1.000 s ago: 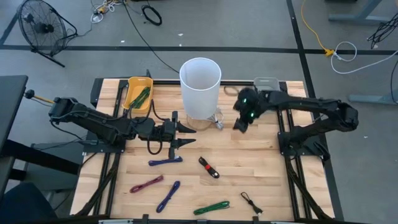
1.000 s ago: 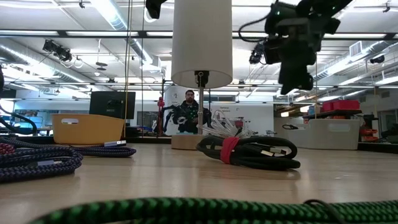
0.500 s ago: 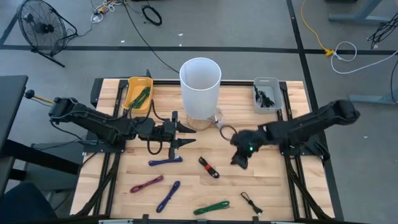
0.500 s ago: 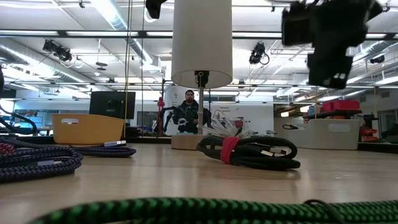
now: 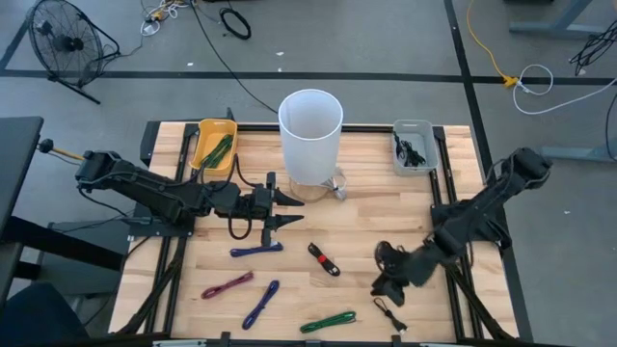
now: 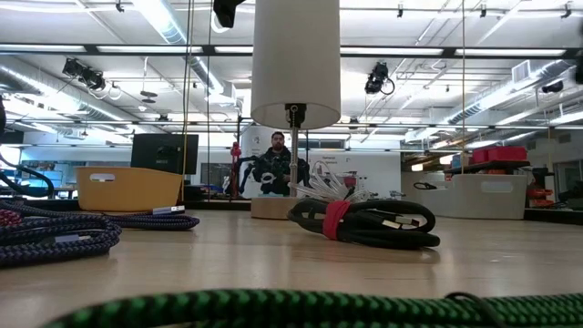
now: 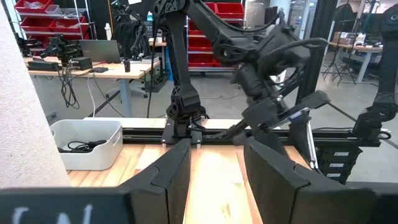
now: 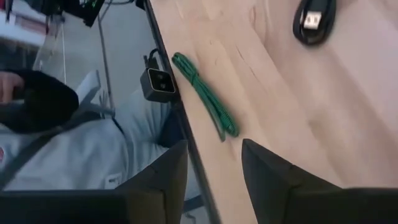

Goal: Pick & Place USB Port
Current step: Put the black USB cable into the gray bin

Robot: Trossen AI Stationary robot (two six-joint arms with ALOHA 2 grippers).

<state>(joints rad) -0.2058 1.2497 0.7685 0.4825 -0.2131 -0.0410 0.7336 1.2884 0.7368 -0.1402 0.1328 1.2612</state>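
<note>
Currently the right gripper (image 5: 388, 286) hangs in the lower right of the high view, just above the small black cable (image 5: 388, 313) near the table's front edge; jaws parted, nothing between them. Left gripper (image 5: 289, 207) sits mid-left beside the white cylinder (image 5: 310, 135), jaws apart, empty, waiting.

Done, by my reading: black cables already lie in the grey bin (image 5: 415, 147) at upper right, a green one in the yellow bin (image 5: 214, 145) at upper left.

Left on the wood: black-and-red cable (image 5: 324, 259), blue cable (image 5: 256, 251), another blue cable (image 5: 260, 304), maroon cable (image 5: 228, 285), green cable (image 5: 328, 321), plus the small black one. Judged well short of finished.
</note>
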